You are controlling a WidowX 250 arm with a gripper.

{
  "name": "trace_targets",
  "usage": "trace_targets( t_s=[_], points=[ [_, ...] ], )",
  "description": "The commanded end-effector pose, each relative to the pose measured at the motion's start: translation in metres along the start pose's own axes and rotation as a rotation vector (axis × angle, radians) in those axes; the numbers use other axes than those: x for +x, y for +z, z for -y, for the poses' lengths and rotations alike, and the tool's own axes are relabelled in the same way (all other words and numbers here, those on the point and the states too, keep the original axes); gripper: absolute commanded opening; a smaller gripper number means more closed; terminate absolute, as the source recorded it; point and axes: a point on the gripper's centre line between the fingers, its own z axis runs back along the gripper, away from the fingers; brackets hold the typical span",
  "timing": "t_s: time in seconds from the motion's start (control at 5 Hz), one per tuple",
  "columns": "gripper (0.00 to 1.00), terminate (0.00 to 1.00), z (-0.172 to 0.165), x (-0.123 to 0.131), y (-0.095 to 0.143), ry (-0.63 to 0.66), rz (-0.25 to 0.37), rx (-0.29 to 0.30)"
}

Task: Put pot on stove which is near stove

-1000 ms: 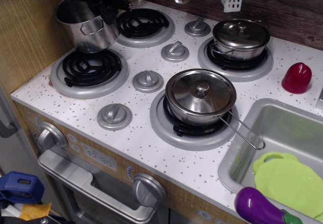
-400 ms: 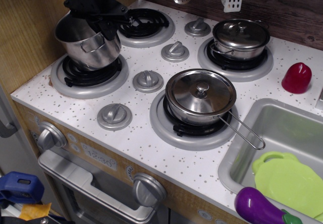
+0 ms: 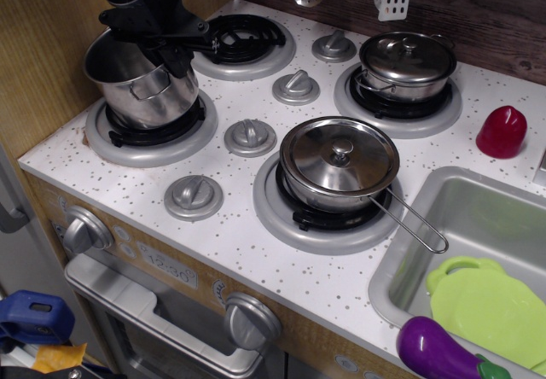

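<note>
While the pot (image 3: 143, 80) sits tilted over the front-left stove (image 3: 152, 127) near the left edge of the counter, the gripper (image 3: 162, 39) grips its far rim, claw pinched narrow on the steel wall. Pot's base looks to be touching or just above the black coil; cannot tell which. It leans toward the left wall.

Step in hand, as I judge it: settle and release.
- Level the pot first so the base lands flat on the coil, not on one edge.
- Keep it centred inside the grey rim; it now sits slightly toward the back of the burner.
- Open the claw only when the weight is resting, then lift straight up so the fingers don't drag the rim or catch the loop handle.

Against the frame a second back: pot was higher and further toward the back edge, hanging between the two left burners, with most of the front-left coil exposed. Now it covers most of that coil, and the back-left burner (image 3: 241, 42) shows more fully. Arm has come forward and down. Lidded saucepan (image 3: 339, 163) and lidded pot (image 3: 407, 61) unmoved.
</note>
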Motion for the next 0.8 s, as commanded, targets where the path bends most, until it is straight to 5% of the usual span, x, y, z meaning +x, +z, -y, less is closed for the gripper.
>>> trace_targets(
  t_s=[0.0,0.4,0.6],
  points=[
    [1.00,0.00,-0.0036,0.0124,0.0152,-0.004,0.083,-0.009],
    [1.00,0.00,-0.0036,0.0124,0.0152,-0.004,0.083,-0.009],
    [1.00,1.00,-0.0036,0.0124,0.0152,-0.004,0.083,-0.009]
  ],
)
